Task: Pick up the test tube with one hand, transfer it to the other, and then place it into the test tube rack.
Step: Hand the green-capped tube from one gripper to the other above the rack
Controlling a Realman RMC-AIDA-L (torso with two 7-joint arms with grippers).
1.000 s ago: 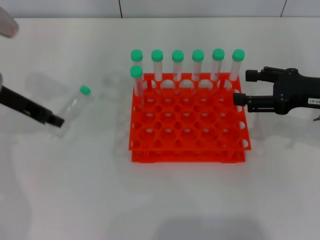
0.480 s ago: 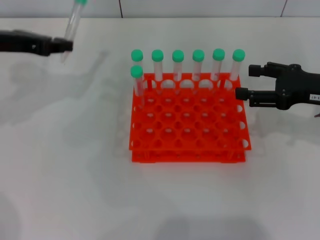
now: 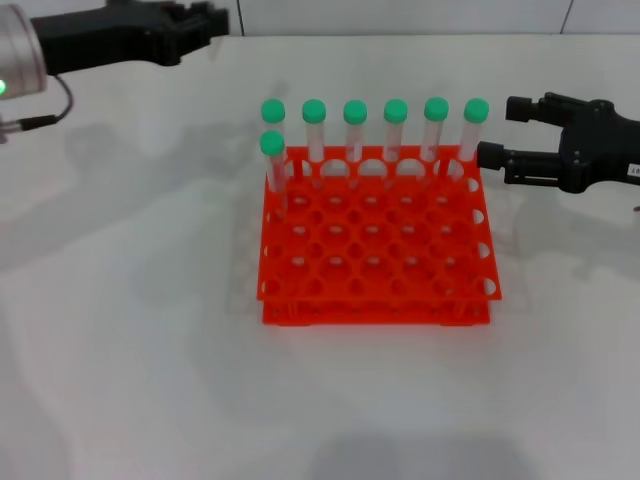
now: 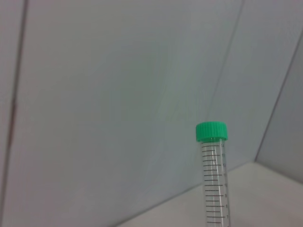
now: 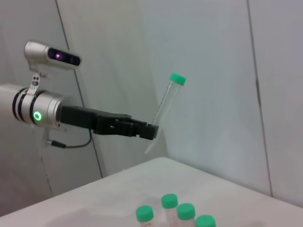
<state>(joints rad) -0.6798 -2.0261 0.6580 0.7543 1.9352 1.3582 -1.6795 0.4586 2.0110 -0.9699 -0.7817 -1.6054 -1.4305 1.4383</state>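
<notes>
While the left gripper [image 5: 152,131] holds the test tube [image 5: 164,109] well clear of the bench [image 3: 150,380], the job stands between the pick-up and the placing in the rack. From the right wrist view the black fingers are closed on the lower part of the tube, which leans slightly with its green cap uppermost. In the head view that gripper sits at the far left corner, and the tube itself is out of sight there.

The right gripper [image 3: 497,133] waits just beside the far right corner of the test tube rack [image 3: 375,250], its fingers spread apart with nothing between them.

I judge that the next move calls for the left arm to carry the tube over the rack itself, near the far row, while the right gripper stays open and apart. The tilt may need squaring up first.

The tube is slender and clear, with fine black graduation lines down its side, as the left wrist view shows, and a ribbed green screw cap. It looks empty. Seven like tubes [image 3: 395,130] already stand in the rack, six along the far row and one in the next row at the left.
</notes>
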